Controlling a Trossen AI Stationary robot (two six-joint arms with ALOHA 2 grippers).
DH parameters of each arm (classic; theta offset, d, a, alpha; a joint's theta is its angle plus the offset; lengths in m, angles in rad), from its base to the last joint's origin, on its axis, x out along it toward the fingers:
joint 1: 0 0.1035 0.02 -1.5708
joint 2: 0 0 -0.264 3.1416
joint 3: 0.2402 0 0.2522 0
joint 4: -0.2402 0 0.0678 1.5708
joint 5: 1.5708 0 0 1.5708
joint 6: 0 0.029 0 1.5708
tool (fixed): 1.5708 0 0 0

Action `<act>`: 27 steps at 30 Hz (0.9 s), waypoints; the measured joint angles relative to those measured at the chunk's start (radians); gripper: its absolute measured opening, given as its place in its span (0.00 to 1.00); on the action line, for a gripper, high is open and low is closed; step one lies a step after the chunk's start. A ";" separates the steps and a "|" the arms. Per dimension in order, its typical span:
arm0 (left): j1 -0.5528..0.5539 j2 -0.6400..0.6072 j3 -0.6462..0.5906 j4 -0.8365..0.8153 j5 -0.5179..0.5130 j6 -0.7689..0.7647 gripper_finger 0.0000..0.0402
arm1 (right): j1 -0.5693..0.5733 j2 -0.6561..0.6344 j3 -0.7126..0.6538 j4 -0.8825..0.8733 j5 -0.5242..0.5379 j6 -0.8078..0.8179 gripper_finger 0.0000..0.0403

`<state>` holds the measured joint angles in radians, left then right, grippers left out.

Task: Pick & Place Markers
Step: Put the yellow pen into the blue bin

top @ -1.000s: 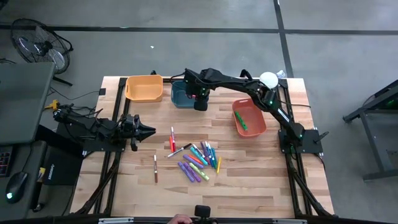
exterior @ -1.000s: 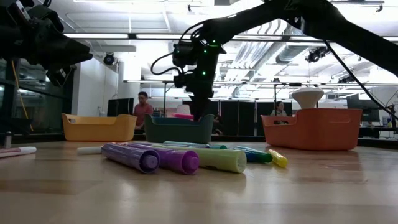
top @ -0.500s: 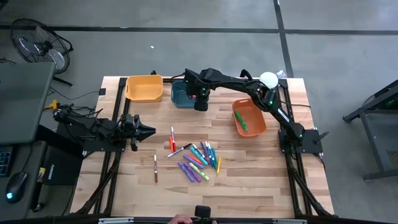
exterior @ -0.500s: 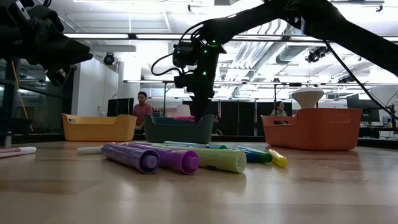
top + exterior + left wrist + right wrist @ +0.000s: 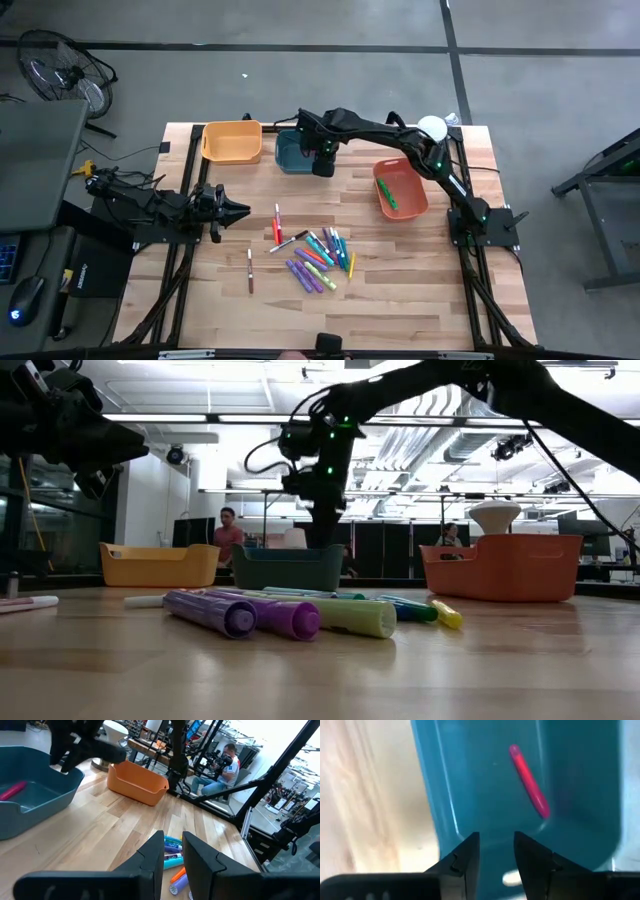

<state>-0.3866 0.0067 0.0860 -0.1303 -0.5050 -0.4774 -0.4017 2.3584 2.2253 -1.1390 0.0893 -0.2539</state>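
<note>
Several markers (image 5: 320, 255) in purple, blue, teal, green, orange and yellow lie flat in a loose pile on the table's near middle, also seen in the low view (image 5: 290, 615). A red one (image 5: 277, 224) and a brown one (image 5: 250, 270) lie apart from the pile. A pink marker (image 5: 530, 782) lies on the floor of the teal bin (image 5: 290, 152). My right gripper (image 5: 496, 852) hangs open over that bin's right rim, holding nothing. My left gripper (image 5: 172, 865) waits at the table's left side, pointing at the pile, with its fingers a little apart.
A yellow-orange bin (image 5: 232, 141) stands left of the teal one at the far edge. A red-orange bin (image 5: 412, 205) at the right holds a green marker (image 5: 388, 193). Bare wood lies between the bins and the pile. People sit in the room beyond the table.
My right gripper has risen a little above the teal bin. A pink marker that showed just under it at the bin's rim in the low view has dropped inside out of that view.
</note>
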 joint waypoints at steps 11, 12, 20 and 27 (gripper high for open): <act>0.000 0.000 0.000 0.000 0.000 0.000 0.17 | 0.077 -0.099 0.001 -0.156 0.046 0.458 0.28; 0.000 0.000 0.000 0.000 0.000 0.000 0.17 | 0.086 -0.105 0.001 -0.176 0.051 0.506 0.28; 0.000 0.000 0.000 0.000 0.000 0.000 0.17 | 0.170 -0.131 0.001 -0.312 0.066 0.767 0.28; 0.000 0.000 0.000 0.000 0.000 0.000 0.17 | 0.264 -0.131 0.001 -0.425 0.110 0.897 0.28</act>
<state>-0.3866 0.0067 0.0862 -0.1303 -0.5049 -0.4774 -0.1374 2.2272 2.2261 -1.5642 0.1997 0.6431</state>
